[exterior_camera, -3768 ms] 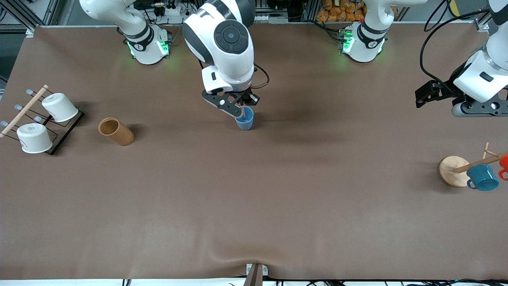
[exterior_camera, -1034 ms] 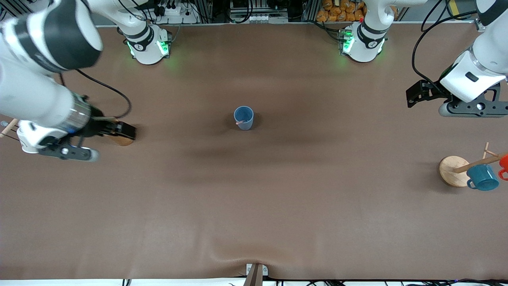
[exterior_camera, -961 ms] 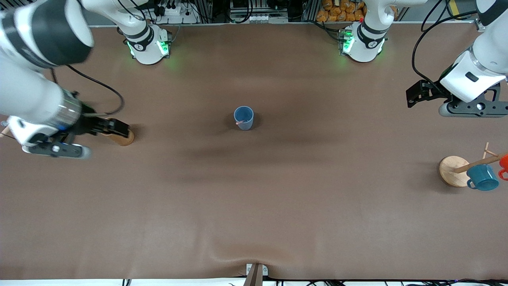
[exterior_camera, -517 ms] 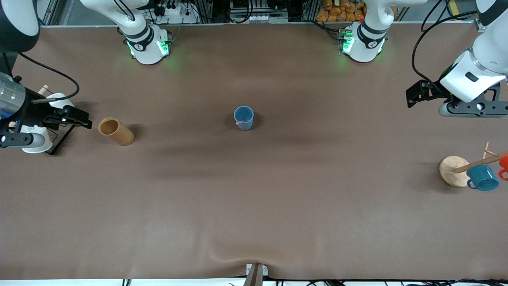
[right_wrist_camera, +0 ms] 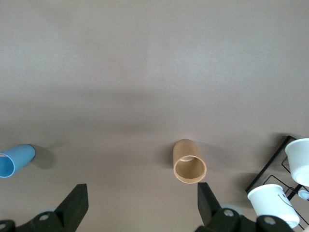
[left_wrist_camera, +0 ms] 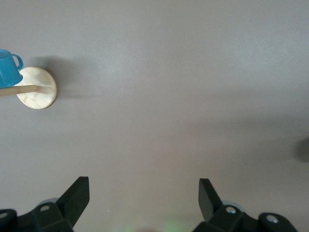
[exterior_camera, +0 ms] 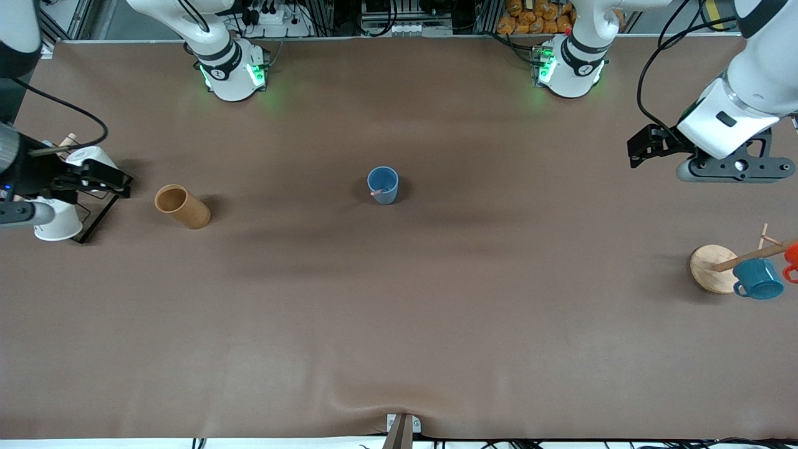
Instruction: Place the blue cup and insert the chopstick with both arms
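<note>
Both hands look wide open and empty: right hand (exterior_camera: 93, 178) over the cup rack (exterior_camera: 93, 215), left hand (exterior_camera: 648, 144) well off. Cup (exterior_camera: 383, 184) stands mid-worktop (exterior_camera: 399, 299), chopstick (exterior_camera: 381, 191) inside. I'd park clear of it.

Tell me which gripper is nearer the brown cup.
Right. The right gripper hangs open just beside the brown cup, over the rack of white cups; the left gripper waits, open, at the left arm's end.
</note>
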Robot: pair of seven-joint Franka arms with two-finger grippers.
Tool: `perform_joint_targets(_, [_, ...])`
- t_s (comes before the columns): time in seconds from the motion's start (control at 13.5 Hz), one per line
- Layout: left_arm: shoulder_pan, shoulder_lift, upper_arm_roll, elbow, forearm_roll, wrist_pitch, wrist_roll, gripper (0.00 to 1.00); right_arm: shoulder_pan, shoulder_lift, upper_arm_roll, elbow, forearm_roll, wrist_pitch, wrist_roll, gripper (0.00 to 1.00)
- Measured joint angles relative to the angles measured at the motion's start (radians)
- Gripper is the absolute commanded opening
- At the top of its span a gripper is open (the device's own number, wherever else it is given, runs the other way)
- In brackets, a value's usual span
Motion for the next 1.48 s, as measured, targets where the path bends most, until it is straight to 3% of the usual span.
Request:
perform_joint_targets(0.52, [0.001,0.000,-0.008,0.000,0.000,0.000,-0.007,1.00,-0.050,-0.024,0.000,-0.005,0.000,-0.003,-0.065,1.00])
perform_joint_targets(1.03, [0.049,-0.003,0.006,0.001,0.000,-0.001,0.030,1.00,-0.066,-0.157,0.000,-0.115,0.000,-0.008,-0.068,1.00])
perform_joint_targets(1.48, [0.095,-0.024,0.008,0.001,0.000,-0.001,0.043,1.00,-0.132,-0.169,0.001,-0.148,0.000,0.034,-0.078,1.00])
